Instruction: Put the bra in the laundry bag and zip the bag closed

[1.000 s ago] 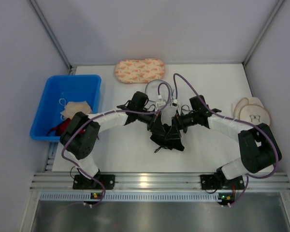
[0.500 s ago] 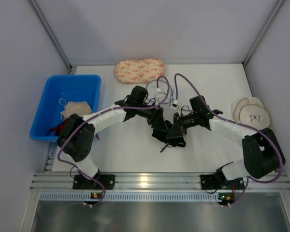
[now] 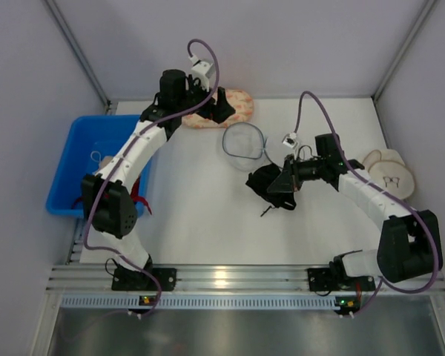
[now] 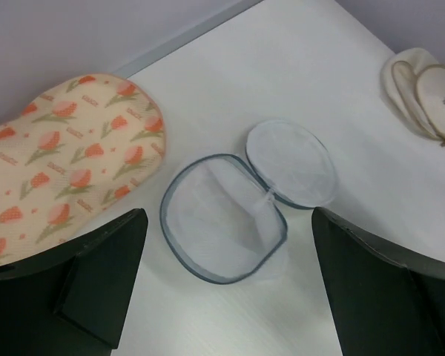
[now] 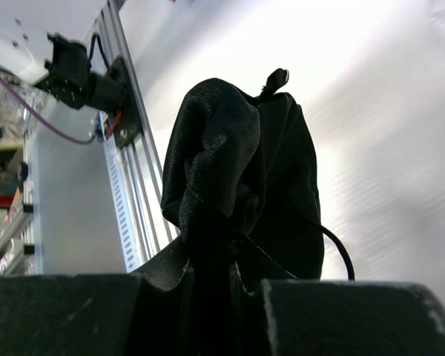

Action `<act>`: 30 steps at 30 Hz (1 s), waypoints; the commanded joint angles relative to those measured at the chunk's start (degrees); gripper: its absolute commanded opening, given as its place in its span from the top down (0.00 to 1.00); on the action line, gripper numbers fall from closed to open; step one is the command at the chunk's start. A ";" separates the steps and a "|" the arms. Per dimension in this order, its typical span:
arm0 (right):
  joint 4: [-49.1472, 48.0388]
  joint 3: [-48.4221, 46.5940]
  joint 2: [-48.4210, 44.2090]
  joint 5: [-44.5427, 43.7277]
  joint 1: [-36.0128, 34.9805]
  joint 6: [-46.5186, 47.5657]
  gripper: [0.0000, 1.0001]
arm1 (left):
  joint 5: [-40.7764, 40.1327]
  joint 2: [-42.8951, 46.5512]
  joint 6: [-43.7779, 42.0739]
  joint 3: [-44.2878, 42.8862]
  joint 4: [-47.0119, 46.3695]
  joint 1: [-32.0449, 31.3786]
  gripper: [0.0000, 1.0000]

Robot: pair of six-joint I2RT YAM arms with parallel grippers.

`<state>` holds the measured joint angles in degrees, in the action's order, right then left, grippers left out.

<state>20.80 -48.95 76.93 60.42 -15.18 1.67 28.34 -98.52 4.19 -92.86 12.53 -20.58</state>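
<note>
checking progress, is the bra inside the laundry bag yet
No, the bra is gripped in the right end effector, outside the laundry bag.

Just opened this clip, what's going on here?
The right gripper holds the black bra bunched in shut jaws near the middle of the table. The left gripper hovers empty, jaws open, over the back of the table by the peach pouch. The laundry bag lies unzipped and open between them, with nothing in it yet.
</note>
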 commanded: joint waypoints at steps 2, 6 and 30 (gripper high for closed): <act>-6.79 -4.57 -3.62 2.86 3.66 -6.32 1.00 | -4.51 -8.33 -4.37 -5.48 3.64 -0.25 0.03; -12.52 -6.94 -3.80 2.94 5.77 -14.13 1.00 | -9.93 -14.06 0.20 -7.95 3.81 -0.25 0.12; -56.37 -15.30 6.29 -16.03 9.56 -43.85 1.00 | 1.61 -20.92 24.36 1.62 -0.05 4.41 0.44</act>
<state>-24.60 -61.98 81.21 49.60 -6.09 -38.54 25.43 -121.78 23.92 -92.68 16.91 -16.27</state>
